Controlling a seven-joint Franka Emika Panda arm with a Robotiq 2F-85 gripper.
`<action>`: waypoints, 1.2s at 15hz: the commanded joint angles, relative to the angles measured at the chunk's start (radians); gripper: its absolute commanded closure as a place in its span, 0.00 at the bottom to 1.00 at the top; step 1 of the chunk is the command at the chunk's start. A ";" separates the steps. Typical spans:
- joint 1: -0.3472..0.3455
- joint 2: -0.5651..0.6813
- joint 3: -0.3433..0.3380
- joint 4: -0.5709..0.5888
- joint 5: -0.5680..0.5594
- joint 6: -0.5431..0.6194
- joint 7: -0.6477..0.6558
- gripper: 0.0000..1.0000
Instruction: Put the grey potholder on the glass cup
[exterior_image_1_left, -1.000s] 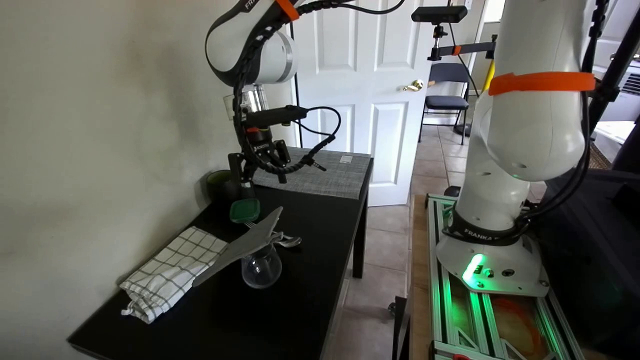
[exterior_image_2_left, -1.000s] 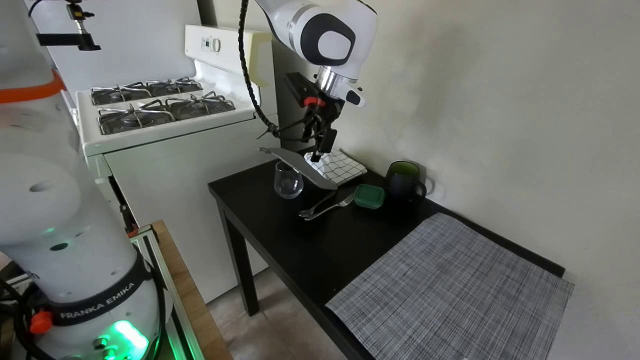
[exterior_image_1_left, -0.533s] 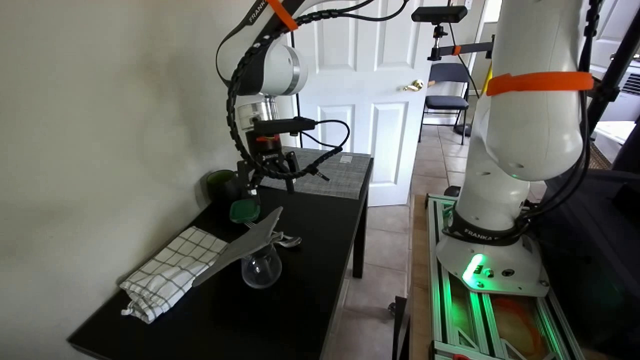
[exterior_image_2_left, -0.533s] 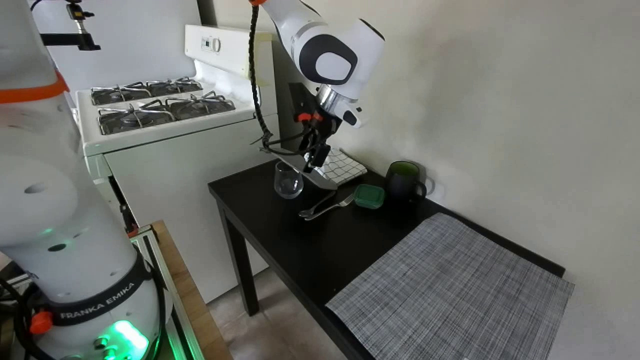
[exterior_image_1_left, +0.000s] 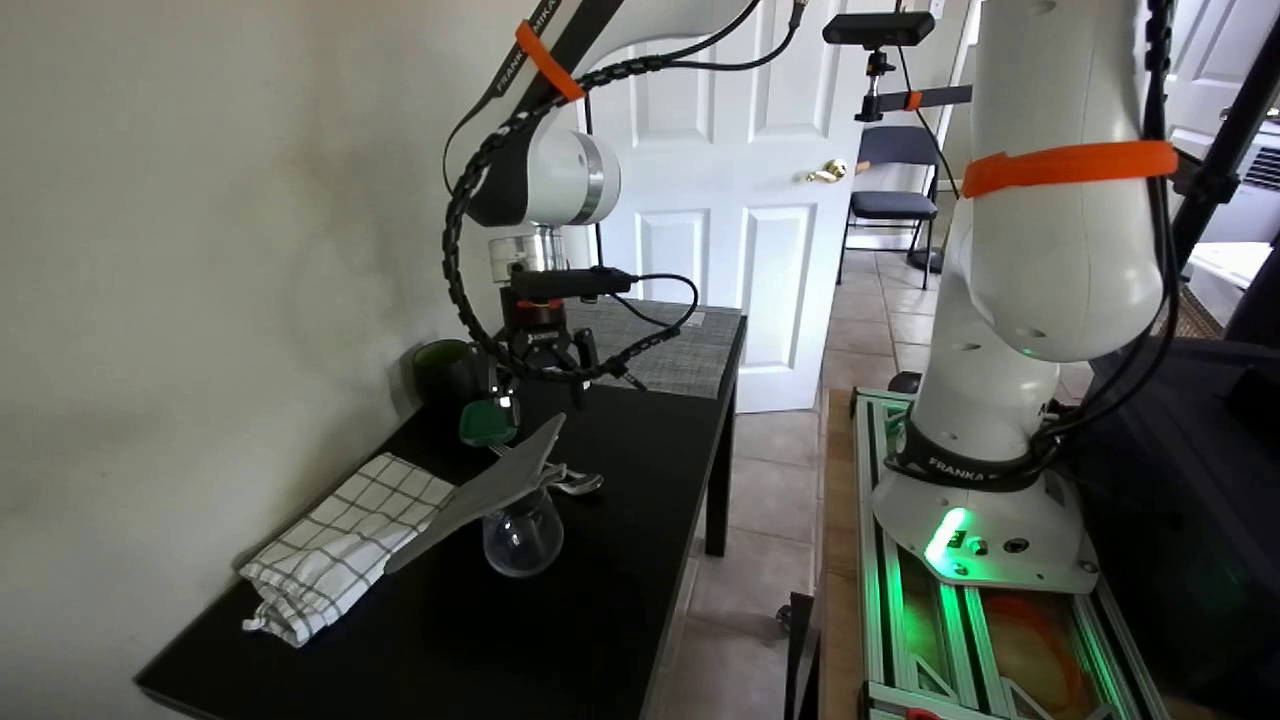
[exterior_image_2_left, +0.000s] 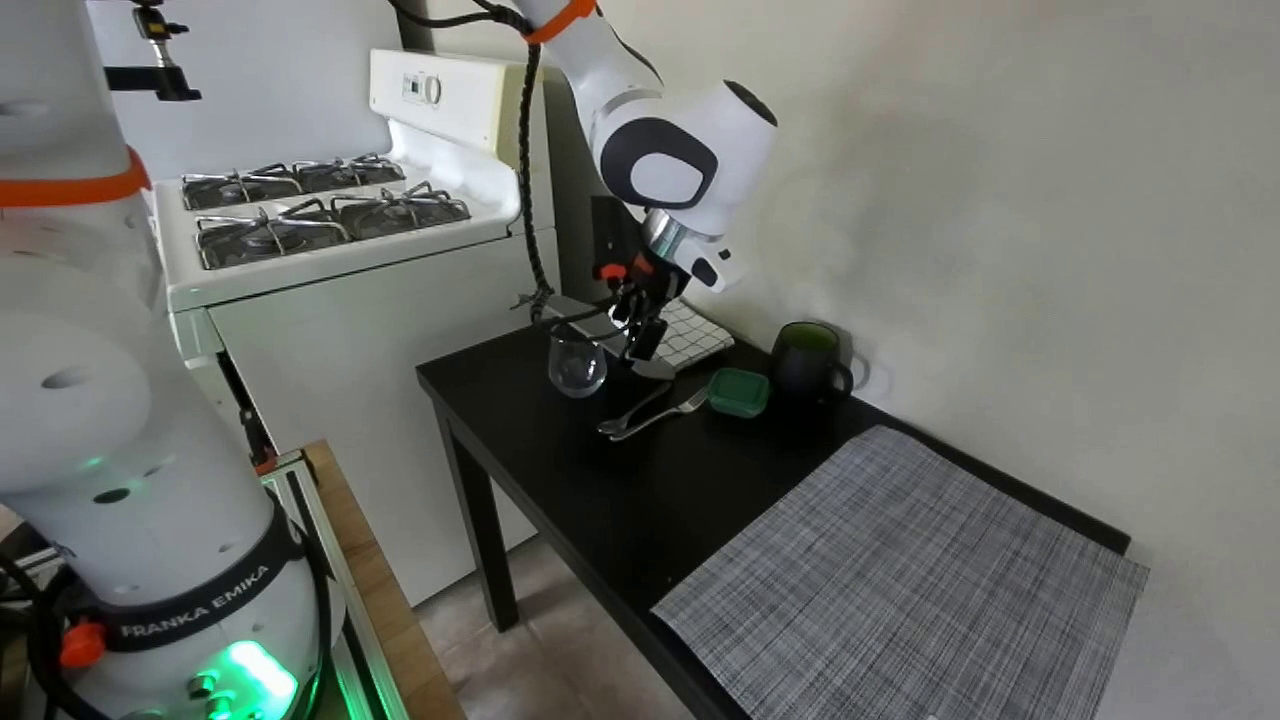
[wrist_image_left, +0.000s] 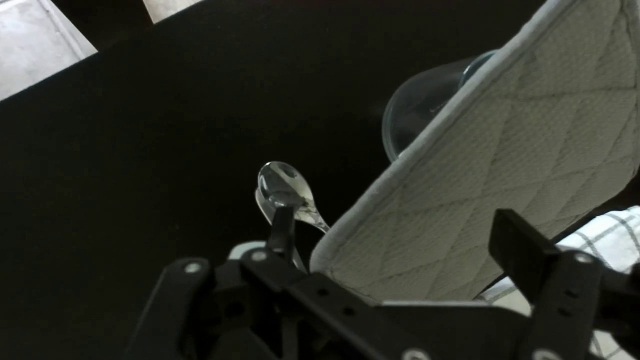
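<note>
Potholder (wrist_image_left: 480, 185) is lying tilted on top of the glass cup (exterior_image_1_left: 523, 537), which is standing upright on the counter (exterior_image_1_left: 560, 640). A dark mug (exterior_image_2_left: 800, 370) is showing a green inside; just beside it a green tub (exterior_image_2_left: 738, 393) is sitting, contents unclear. The pincer (wrist_image_left: 395, 222) is hovering near the potholder, its fingers (wrist_image_left: 520, 250) standing apart.

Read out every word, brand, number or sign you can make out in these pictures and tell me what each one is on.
"FRANKA EMIKA": on the robot base.
"FRANK...MIKA": on the arm, middle letters covered or unclear at the orange strap.
Too small or blurred to read: lettering on the gripper and marks on the stove panel.
</note>
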 joint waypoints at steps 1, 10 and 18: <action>-0.007 0.038 0.008 -0.001 0.057 0.036 -0.038 0.28; -0.010 0.020 0.032 -0.014 0.182 0.111 -0.146 0.96; -0.003 -0.053 0.051 -0.032 0.343 0.112 -0.302 0.98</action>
